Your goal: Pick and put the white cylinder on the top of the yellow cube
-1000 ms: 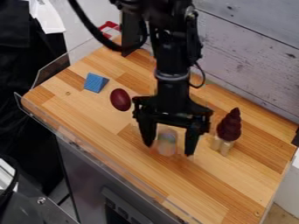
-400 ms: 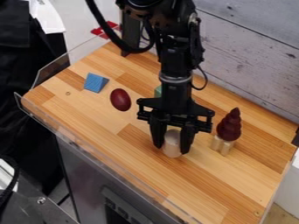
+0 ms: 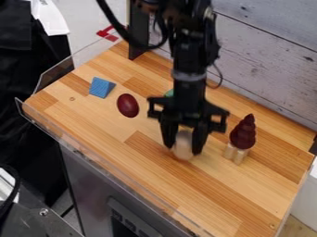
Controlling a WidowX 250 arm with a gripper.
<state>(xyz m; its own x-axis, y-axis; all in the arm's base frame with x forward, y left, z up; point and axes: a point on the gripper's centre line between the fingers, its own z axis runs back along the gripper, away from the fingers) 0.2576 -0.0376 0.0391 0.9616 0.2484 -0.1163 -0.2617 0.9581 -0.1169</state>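
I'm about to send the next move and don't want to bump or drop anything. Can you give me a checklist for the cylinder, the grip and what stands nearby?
1. Cylinder between the fingers of the gripper: ok, one finger against each side.
2. Cylinder's base clear of the table: cannot tell; the angle and blur leave it open.
3. Dark red egg away from the gripper: ok, bare wood lies between them.
4. Dark red cone steady: ok as far as seen, upright on pale blocks, apart from the gripper.
5. Yellow cube located for placing: cannot tell.
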